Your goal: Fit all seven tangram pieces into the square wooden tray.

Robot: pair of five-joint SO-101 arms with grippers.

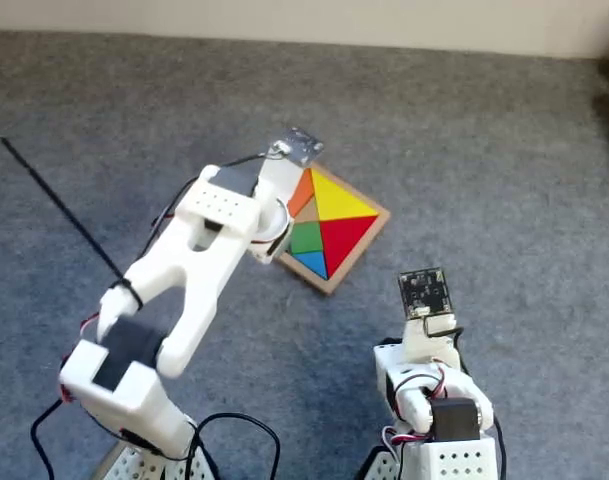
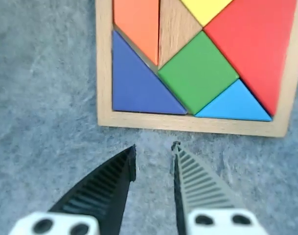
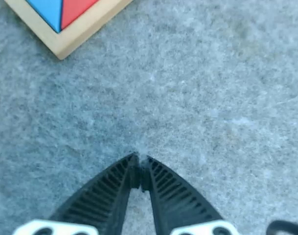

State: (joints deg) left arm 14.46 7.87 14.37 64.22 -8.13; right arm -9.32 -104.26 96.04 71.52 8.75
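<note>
The square wooden tray (image 2: 188,123) lies on grey carpet and holds an orange piece (image 2: 139,24), a dark blue triangle (image 2: 136,88), a green square (image 2: 197,71), a light blue triangle (image 2: 234,104), a large red triangle (image 2: 259,44) and a yellow triangle (image 2: 205,7). A wood-coloured triangle shows between the orange, yellow and green pieces. My left gripper (image 2: 153,152) is open and empty, just outside the tray's edge beside the dark blue triangle. My right gripper (image 3: 139,160) is shut on nothing, over carpet, well off the tray's corner (image 3: 73,34).
In the high view the left arm (image 1: 219,220) stretches from the front left and covers part of the tray (image 1: 331,287). The right arm (image 1: 434,385) is folded back at the front right. A thin black strap end sticks out from the left arm. Open carpet surrounds the tray.
</note>
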